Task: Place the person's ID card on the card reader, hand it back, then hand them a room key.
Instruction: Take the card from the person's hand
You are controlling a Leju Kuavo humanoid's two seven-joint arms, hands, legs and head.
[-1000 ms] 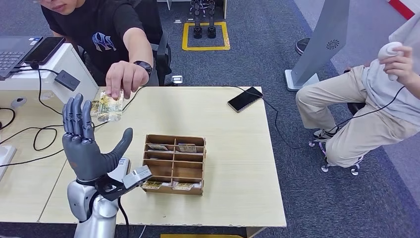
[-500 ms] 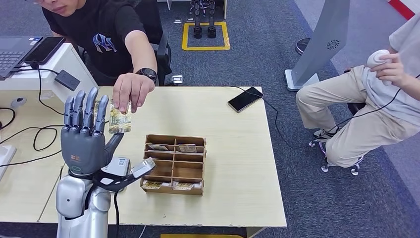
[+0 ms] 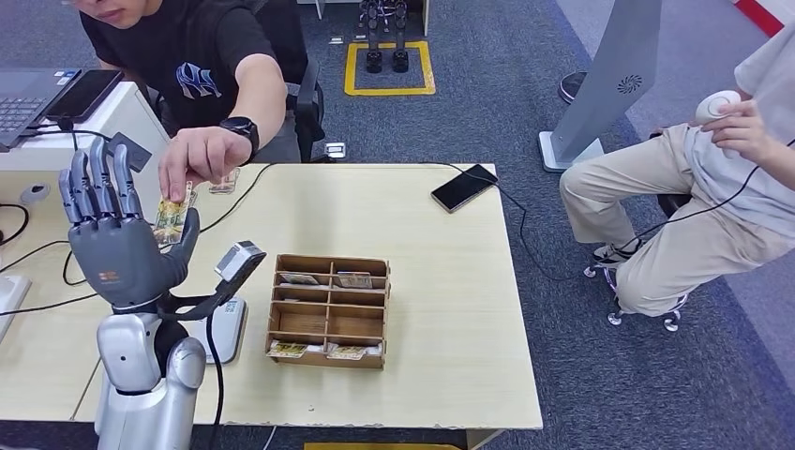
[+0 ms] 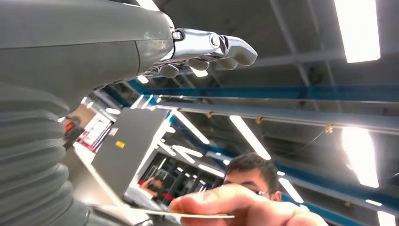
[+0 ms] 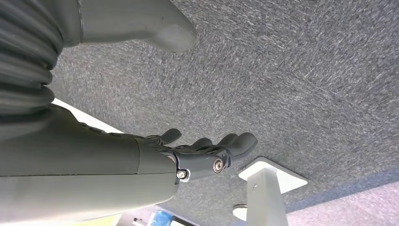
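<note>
Over table (image 3: 441, 281), ID card (image 3: 172, 217) stands upright (long axis vertical).

From my remote station I see the ID card (image 3: 172, 219), a small card printed in yellow and green, pinched at its upper edge by the person's hand (image 3: 199, 161) and hanging upright above the table's left end. The card reader (image 3: 227, 327), a flat white pad, lies on the table just left of the wooden key rack (image 3: 329, 310), whose open compartments hold room key cards (image 3: 353, 279).
</note>
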